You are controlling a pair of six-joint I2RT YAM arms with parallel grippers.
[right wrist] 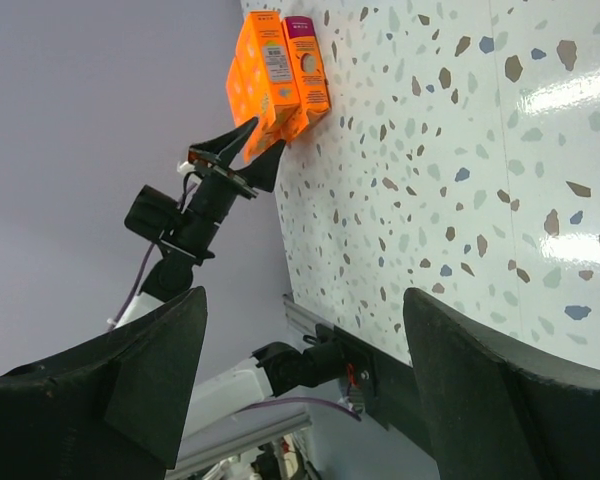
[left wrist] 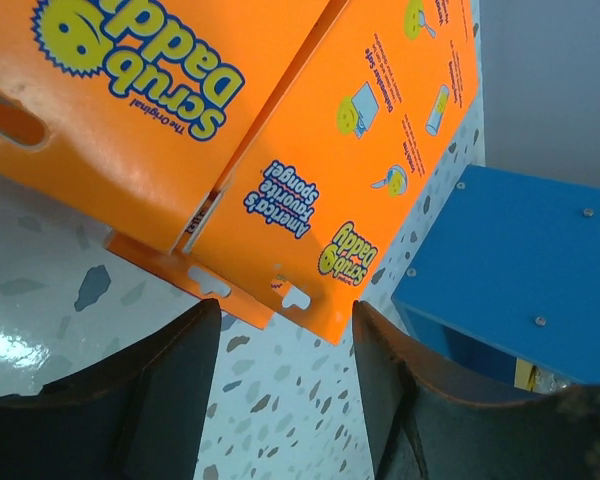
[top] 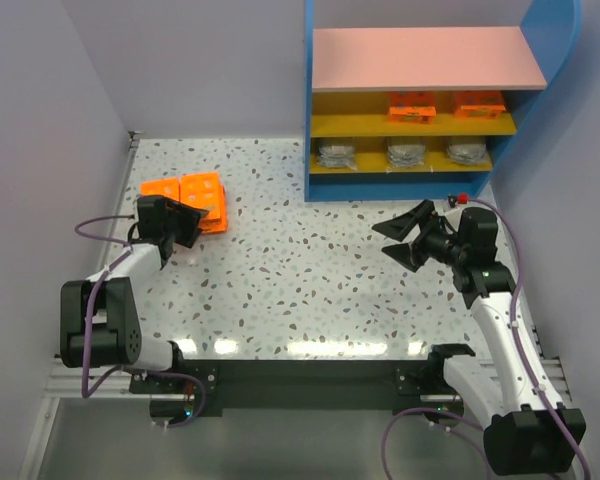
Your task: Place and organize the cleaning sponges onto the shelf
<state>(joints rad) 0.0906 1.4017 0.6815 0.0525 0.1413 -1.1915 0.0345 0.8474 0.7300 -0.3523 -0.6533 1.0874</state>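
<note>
Loose sponges: flat bright-orange rectangular packs (top: 192,195) are piled overlapping at the far left of the speckled white table (top: 310,280), well apart from the shelf, judged to be awaiting pickup.
Pointing: long axes are judged to run roughly near-to-far, with the tabbed short ends turned towards the left gripper (left wrist: 285,330).
Left gripper: its fingers are held apart just short of those tabs, and nothing is gripped.
Blue-sided shelf (top: 308,100): two orange packs and three wrapped grey pads (top: 407,153) are already shelved.
Right gripper (right wrist: 302,300): it is spread wide and empty.

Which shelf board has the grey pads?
The lower yellow board: three grey pads lie on it. The upper yellow board holds two orange packs instead.
</note>
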